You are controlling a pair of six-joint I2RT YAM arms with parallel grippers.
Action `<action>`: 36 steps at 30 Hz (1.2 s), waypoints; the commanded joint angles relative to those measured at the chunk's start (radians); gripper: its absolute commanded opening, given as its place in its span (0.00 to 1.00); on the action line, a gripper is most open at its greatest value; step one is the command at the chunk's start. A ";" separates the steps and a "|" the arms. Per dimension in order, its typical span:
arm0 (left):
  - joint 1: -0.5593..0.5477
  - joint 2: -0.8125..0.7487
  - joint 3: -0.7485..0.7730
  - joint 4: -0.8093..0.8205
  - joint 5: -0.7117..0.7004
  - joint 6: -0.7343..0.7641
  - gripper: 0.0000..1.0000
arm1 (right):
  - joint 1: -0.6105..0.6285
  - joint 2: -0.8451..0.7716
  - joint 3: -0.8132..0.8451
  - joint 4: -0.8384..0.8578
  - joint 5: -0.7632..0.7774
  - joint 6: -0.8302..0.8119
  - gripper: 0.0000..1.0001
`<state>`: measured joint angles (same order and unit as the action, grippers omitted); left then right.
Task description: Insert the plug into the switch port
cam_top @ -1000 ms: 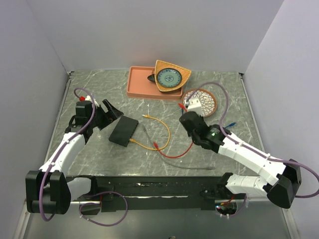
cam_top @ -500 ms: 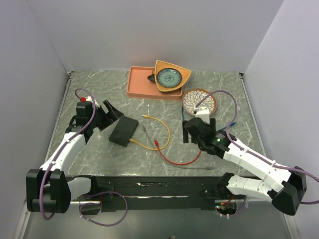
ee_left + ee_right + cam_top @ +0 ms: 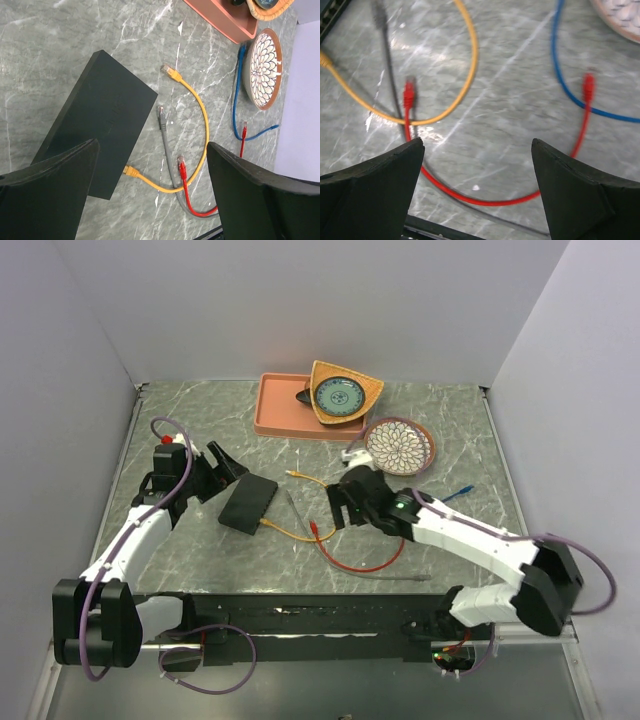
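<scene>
Above the red plug, right gripper spread wide, empty; left gripper likewise spread near switch.

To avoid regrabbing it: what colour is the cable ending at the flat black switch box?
Yellow cable, best seen in left wrist view.

Switch left of centre, cables spread beside it.
The switch lies on the desk, cables just to its right, one plug touching its near edge. Behind sits a tray, a plate to its right.
</scene>
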<state>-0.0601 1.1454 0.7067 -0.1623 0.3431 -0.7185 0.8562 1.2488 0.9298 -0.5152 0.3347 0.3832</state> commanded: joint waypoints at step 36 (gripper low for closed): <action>0.002 0.028 0.022 0.007 0.014 0.025 0.96 | 0.083 0.583 0.188 0.199 -0.226 -0.015 0.28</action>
<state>-0.0601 1.1828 0.7067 -0.1631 0.3435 -0.7094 0.9337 1.8221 1.1187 -0.3470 0.1196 0.3584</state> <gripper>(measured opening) 0.954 0.304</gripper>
